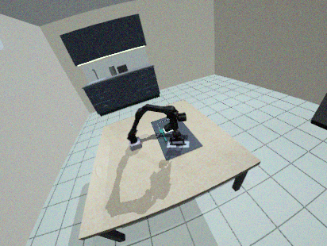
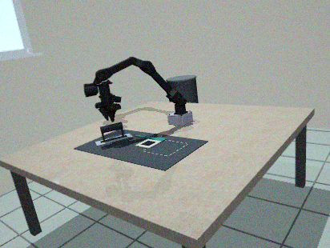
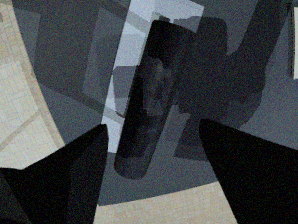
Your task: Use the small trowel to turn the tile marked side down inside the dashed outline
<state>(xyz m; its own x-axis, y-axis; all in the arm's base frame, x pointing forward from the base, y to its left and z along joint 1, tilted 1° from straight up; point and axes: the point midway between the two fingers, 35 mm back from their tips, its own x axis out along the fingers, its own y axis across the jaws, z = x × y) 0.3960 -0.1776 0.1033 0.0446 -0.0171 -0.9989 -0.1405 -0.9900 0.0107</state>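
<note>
The small trowel (image 2: 114, 134) (image 1: 177, 142) (image 3: 148, 106) lies on the left end of the dark mat (image 2: 132, 154) (image 1: 191, 136) (image 3: 67, 63). It has a pale flat blade and a dark round handle on top. My gripper (image 2: 110, 116) (image 1: 173, 132) (image 3: 152, 127) hangs just above the handle, open and empty, with a finger on either side of it in the wrist view. The tile (image 2: 147, 142), white-rimmed with a dark centre, lies flat at the left end of the dashed outline (image 2: 178, 141). A teal strip (image 2: 151, 138) lies behind the tile.
The arm's base (image 2: 180, 118) (image 1: 136, 144) stands on the wooden table (image 2: 240, 160) (image 1: 131, 178) behind the mat. A dark cylinder (image 2: 184, 88) stands behind the base. The arm arches over the mat's back edge.
</note>
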